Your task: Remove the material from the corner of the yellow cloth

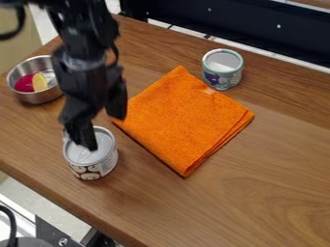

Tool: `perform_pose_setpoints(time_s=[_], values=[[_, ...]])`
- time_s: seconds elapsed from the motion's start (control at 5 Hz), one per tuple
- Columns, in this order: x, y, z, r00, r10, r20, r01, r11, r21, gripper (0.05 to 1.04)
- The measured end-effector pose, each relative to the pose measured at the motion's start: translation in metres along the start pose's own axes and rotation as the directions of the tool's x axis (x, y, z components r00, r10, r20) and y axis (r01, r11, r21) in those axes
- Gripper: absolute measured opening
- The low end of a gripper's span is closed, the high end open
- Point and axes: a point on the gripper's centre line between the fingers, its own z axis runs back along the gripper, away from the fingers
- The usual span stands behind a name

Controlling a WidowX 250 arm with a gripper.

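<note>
– Any labels?
– Dark markings round the pale can [94,170], purple ones on the teal-rimmed tin [221,80]; too small to read.
– Surroundings?
– Brown wood-grained tabletop [270,193], dark rail [258,29] behind.
– And the can?
– Silvery-topped, upright, near the folded orange cloth [184,116], under the pincer [104,131], spread wide.

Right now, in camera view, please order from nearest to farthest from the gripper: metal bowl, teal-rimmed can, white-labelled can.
1. White-labelled can, under the gripper
2. Metal bowl, at upper left
3. Teal-rimmed can, at upper right
</note>
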Motion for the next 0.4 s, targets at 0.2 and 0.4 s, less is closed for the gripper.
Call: perform_pose_setpoints(time_s=[0.2,0.4], values=[[-0.007,-0.01,0.013,0.998,0.059,0.005,-0.059,0.998,-0.006,0.999],[-0.026,-0.012,0.014,0.997,-0.015,0.071,0.015,1.0,-0.002,0.999]])
